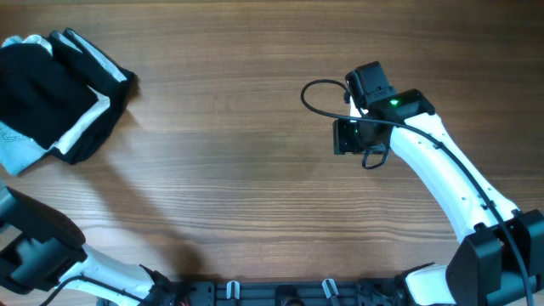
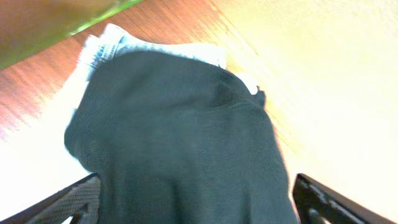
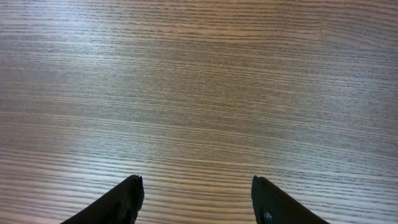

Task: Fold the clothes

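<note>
The black garment (image 1: 38,85) lies crumpled on a pile at the table's far left corner. In the left wrist view it (image 2: 186,137) fills the middle of the frame. My left gripper (image 2: 196,202) is open, its two fingers wide apart on either side of the black fabric; I cannot tell whether they touch it. Both arms show in the overhead view, the left at the near left, the right at the right. My right gripper (image 1: 344,136) is open and empty over bare wood (image 3: 196,186) right of centre, far from the pile.
A white garment with black stripes (image 1: 93,55) and a light blue denim piece (image 1: 17,149) lie under the black garment; the denim (image 2: 99,46) also shows in the left wrist view. The wooden table (image 1: 238,170) spans the view. A black cable (image 1: 319,89) loops by the right wrist.
</note>
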Motion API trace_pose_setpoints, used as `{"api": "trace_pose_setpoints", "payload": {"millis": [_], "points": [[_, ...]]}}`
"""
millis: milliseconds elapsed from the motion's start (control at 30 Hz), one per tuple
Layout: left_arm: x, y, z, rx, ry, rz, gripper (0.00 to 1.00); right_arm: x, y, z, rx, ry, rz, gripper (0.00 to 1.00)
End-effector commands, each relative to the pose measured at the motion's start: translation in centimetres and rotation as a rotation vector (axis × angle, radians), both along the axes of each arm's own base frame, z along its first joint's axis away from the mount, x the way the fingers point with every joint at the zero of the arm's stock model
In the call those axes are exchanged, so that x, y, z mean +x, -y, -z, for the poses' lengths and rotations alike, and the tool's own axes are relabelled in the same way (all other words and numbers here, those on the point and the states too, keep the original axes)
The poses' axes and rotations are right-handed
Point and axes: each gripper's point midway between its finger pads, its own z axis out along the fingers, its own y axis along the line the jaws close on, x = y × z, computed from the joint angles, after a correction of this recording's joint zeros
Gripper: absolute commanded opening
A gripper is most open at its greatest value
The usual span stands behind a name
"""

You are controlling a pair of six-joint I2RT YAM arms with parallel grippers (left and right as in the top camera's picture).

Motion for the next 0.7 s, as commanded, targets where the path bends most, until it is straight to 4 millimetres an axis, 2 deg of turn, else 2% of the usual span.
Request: {"api": "trace_pose_setpoints", "payload": {"millis": [0, 100, 167, 233, 300, 400, 467, 533, 600, 667], "points": [[-1.5, -2.0, -1.3, 0.065, -0.022, -0.086, 1.00, 0.5, 0.2, -1.3, 0.002, 0.041, 0.017, 0.61], [-2.7, -2.0, -4.3, 0.131, -0.006, -0.128, 1.00, 0.6, 0.2, -1.3, 0.003, 0.045, 0.018, 0.61], [-2.3, -0.4, -6.6, 0.160, 0.030, -0.102, 1.00, 0.9, 0.0, -1.4, 0.016, 0.056, 0.043, 0.64], [-1.0, 2.8, -8.2, 0.184, 0.050, -0.030, 1.00, 1.5, -0.8, -1.7, 0.062, 0.079, 0.035, 0.70], [1.0, 6.9, -8.6, 0.211, 0.041, 0.088, 1.00, 2.3, -1.8, -2.1, 0.115, 0.109, 0.020, 0.81], [3.5, 14.6, -7.0, 0.188, -0.017, 0.277, 1.00, 4.0, -2.8, -3.0, 0.176, 0.180, 0.005, 1.00], [3.7, 18.5, -5.8, 0.156, -0.067, 0.360, 1.00, 5.2, -2.2, -3.6, 0.193, 0.216, 0.028, 1.00], [3.0, 23.9, -3.9, 0.107, -0.159, 0.476, 1.00, 6.9, -0.1, -5.0, 0.203, 0.266, 0.053, 1.00], [1.5, 27.9, -2.4, 0.076, -0.253, 0.562, 1.00, 8.1, 1.2, -6.6, 0.217, 0.316, 0.012, 1.00], [-0.6, 30.7, -1.1, 0.050, -0.354, 0.626, 1.00, 9.2, 3.7, -8.0, 0.183, 0.366, -0.004, 1.00]]}}
